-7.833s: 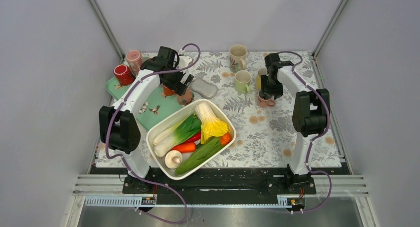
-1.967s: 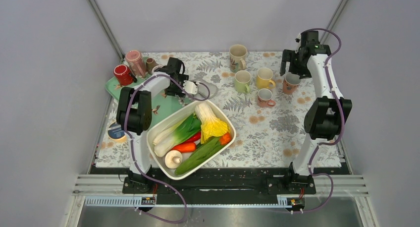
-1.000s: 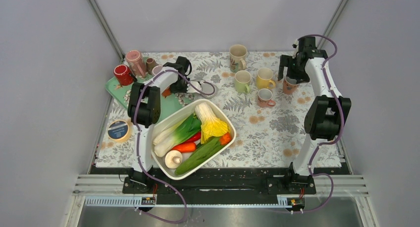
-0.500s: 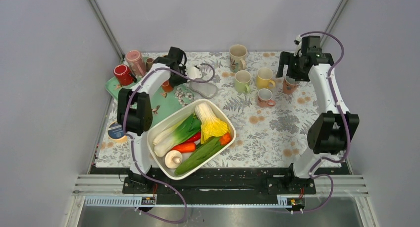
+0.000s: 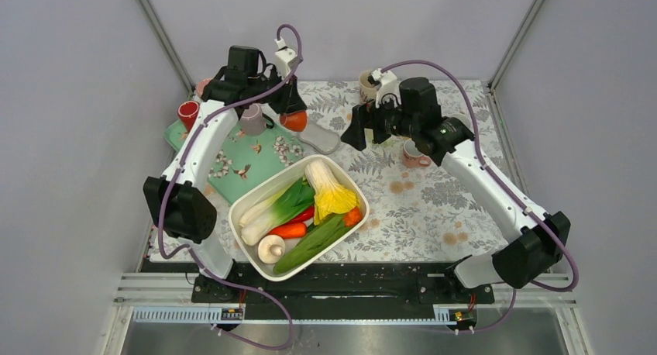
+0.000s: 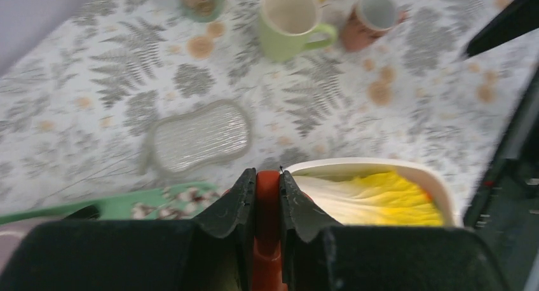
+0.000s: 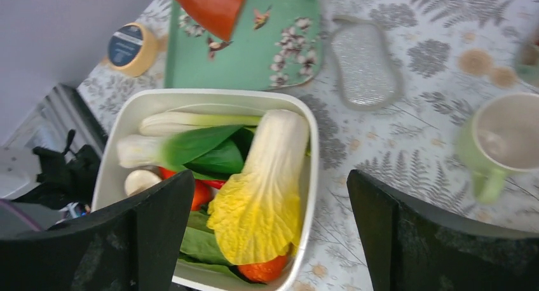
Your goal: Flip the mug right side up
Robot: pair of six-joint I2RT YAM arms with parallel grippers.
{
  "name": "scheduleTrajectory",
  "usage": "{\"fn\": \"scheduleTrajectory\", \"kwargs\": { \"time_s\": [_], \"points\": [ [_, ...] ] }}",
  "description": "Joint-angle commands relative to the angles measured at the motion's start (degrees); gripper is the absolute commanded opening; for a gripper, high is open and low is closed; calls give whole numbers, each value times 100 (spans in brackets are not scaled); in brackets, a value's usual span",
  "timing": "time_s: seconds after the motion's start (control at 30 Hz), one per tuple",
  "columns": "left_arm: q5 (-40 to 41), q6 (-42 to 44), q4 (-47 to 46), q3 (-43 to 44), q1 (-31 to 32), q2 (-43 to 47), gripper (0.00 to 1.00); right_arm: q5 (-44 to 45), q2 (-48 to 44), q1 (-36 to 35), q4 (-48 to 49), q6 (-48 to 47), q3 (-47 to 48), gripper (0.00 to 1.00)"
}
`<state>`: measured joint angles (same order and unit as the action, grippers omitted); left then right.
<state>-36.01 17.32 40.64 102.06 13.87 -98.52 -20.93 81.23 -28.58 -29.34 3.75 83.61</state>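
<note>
An orange mug point(image 5: 294, 121) hangs in the air over the back of the green tray point(image 5: 248, 165), its lower body also showing at the top of the right wrist view point(image 7: 210, 5). My left gripper point(image 5: 288, 109) is shut on a thin orange part of it point(image 6: 268, 196), which is pinched between both fingers. Whether the mug is upright cannot be told. My right gripper point(image 5: 364, 130) hovers over the middle back of the table with its jaws wide apart and nothing between them point(image 7: 270, 227).
A white tub of vegetables point(image 5: 248, 246) sits front centre. A red mug point(image 5: 188, 113) and a greyish mug point(image 5: 252, 122) stand on the tray. A cream mug point(image 5: 370, 84), a green mug point(image 7: 502, 138), a small pink mug point(image 5: 414, 155) and a silver pad point(image 5: 319, 138) lie behind.
My left gripper has risen from the tray with the orange mug in it. My right arm has swung from the back right corner to the middle of the table, still open.
</note>
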Motion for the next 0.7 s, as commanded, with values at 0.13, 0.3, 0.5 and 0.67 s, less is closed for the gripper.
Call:
{"fn": "scheduleTrajectory", "kwargs": {
  "time_s": [0.13,0.3,0.5,0.67],
  "points": [
    [-2257,-2049,-604,67,57,545,0,-1052,63,-570,2326,1171,-474,97],
    [-2516,-2363,-766,130,160,609,0,-1411,289,-742,3233,1927,-678,93],
    [-2946,-2744,-984,22,386,584,0,-1855,559,-820,4196,2739,-673,84],
    [-2873,-2819,-1121,-223,511,663,0,-1458,551,-824,4688,2954,-795,0]
  ]
}}
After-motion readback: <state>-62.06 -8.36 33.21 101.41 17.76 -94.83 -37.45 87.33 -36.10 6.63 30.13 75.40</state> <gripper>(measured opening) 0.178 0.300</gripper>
